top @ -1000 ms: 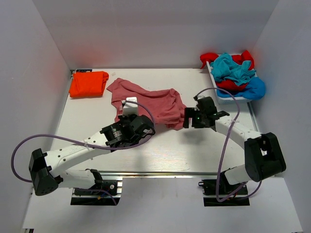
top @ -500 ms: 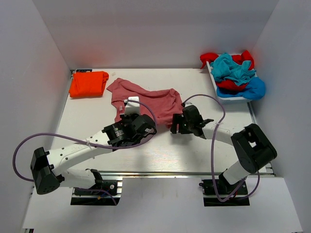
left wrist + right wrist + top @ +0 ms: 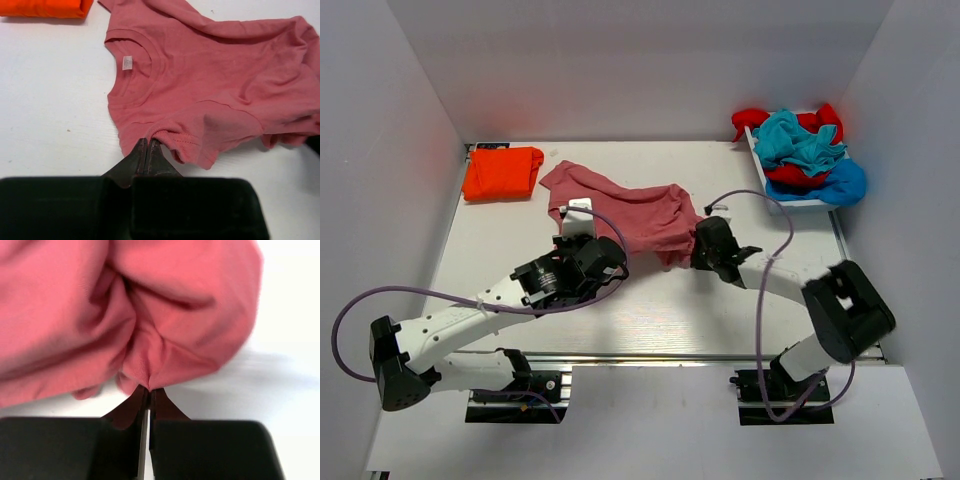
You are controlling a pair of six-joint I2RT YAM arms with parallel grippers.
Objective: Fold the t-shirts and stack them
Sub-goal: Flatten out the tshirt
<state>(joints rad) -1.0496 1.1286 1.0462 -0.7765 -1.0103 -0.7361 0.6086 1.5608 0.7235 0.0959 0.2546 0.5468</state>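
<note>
Left hand pinches a sleeve hem of the pink t-shirt; right hand grips bunched cloth (best drawn apart evenly, low, to flatten).

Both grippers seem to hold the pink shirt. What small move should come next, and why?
Probably draw the two grippers gently apart, lifting slightly. The left gripper is shut on a hemmed edge of the pink shirt, the right gripper on a bunched fold, and the cloth lies wrinkled, not flat enough to fold.
</note>
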